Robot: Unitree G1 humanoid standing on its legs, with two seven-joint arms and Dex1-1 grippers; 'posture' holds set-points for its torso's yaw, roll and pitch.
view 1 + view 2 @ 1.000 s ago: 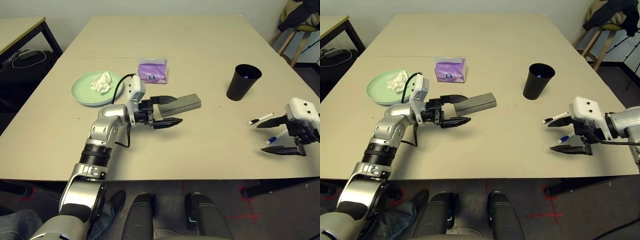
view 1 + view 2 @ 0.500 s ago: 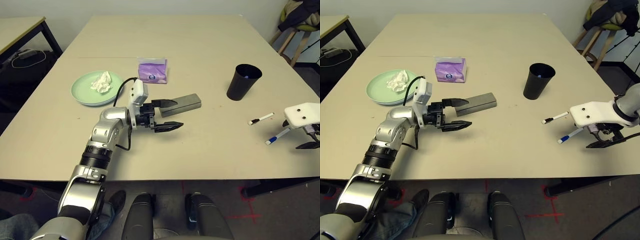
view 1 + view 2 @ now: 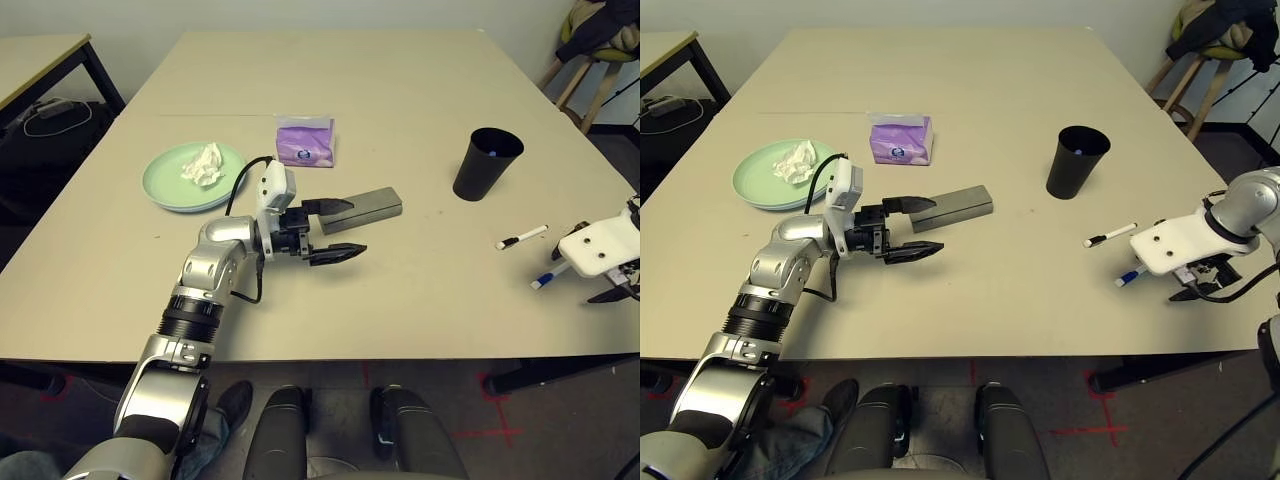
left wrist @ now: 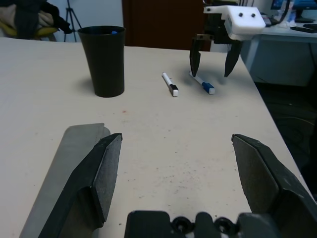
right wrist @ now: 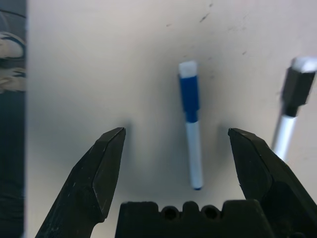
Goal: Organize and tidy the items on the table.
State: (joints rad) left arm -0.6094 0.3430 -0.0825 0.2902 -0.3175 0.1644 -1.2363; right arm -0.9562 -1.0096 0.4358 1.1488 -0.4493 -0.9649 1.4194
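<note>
Right black two-fingered tool [image 5: 177, 131] spread wide above the slim white blue-capped pen [image 5: 191, 124] on the light-beige table [image 3: 970, 300], probably to straddle it; left black tool [image 3: 924, 228] open beside the grey oblong case [image 3: 952, 208].

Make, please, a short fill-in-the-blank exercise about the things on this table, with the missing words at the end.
The crumpled tissue lies on the green ____.
The cup has the colour ____.
The pen between the right gripper's fingers has a ____ cap.
The packet of tissues is ____.

Missing words: plate; black; blue; purple.
</note>
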